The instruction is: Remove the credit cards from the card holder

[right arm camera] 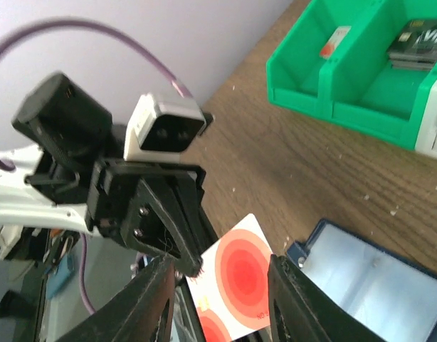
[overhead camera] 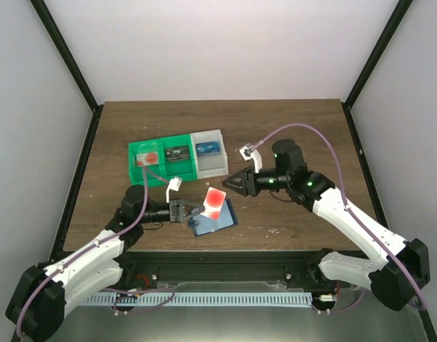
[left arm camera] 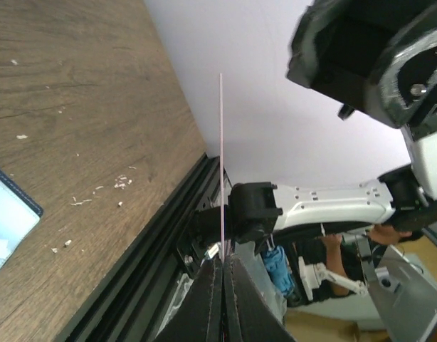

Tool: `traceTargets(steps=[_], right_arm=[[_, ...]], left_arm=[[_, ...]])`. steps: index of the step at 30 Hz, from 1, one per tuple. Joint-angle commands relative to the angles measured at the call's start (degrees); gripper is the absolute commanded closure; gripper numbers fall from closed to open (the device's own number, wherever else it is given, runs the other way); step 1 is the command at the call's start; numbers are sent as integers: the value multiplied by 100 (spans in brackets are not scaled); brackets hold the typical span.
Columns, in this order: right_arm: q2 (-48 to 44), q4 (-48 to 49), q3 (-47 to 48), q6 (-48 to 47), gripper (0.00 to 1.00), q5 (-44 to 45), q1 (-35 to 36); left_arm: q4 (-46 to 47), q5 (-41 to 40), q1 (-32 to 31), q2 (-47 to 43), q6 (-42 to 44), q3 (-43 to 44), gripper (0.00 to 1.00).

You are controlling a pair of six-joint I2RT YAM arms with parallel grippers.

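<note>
A white credit card with red circles stands tilted above the blue card holder, and my left gripper is shut on its lower left edge. The left wrist view shows this card edge-on as a thin line rising from the shut left gripper. My right gripper hovers just right of the card with its jaws apart. In the right wrist view the card lies behind the open right gripper, apart from both fingers. The card holder lies open beneath.
A green-and-white three-compartment tray stands behind, holding a red-spot card, a dark card and a blue card. The tray also shows in the right wrist view. A black frame rail runs along the table's near edge.
</note>
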Motion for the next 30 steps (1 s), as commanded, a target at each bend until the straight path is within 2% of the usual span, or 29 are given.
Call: traceTargets(steps=[1, 10, 23, 30], right_arm=[[288, -766, 335, -729, 62, -664, -58], [760, -930, 309, -1103, 56, -1228, -60], [1074, -872, 144, -1282, 64, -1925, -59], [1124, -1006, 72, -1365, 61, -1984, -59]], left_arm=[[-436, 697, 35, 211, 618, 383, 100], [-327, 1098, 35, 415, 707, 439, 100], [-221, 1333, 39, 506, 775, 504, 100], [-147, 1407, 35, 552, 783, 529, 100]])
